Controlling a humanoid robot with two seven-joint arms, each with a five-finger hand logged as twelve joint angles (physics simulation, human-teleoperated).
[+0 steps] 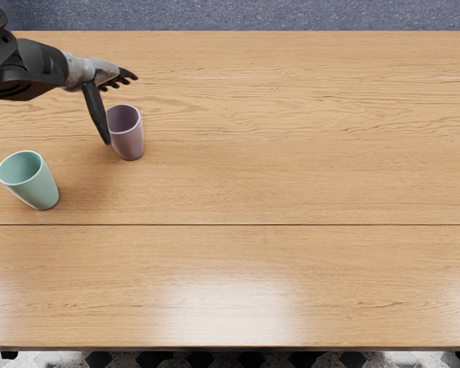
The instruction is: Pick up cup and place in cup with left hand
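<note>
Head view, my left hand: My left hand is open and holds nothing; the fingers reach out toward the picture's right, and the long dark thumb stands well away from them, slanting down.
Purple cup: The purple cup stands upright on the wooden table, just beside my thumb, in the space below my fingers as pictured.
Contact: My thumb lines up with the cup's left side; I cannot tell whether they touch.
Mint-green cup: The mint-green cup stands upright, apart from my hand, lower and farther left in the picture than the purple one.
Cut off: My dark forearm runs out past the picture's left edge.
Hard to make out: My fingers overlap, so I cannot count them; my palm is hidden.
</note>
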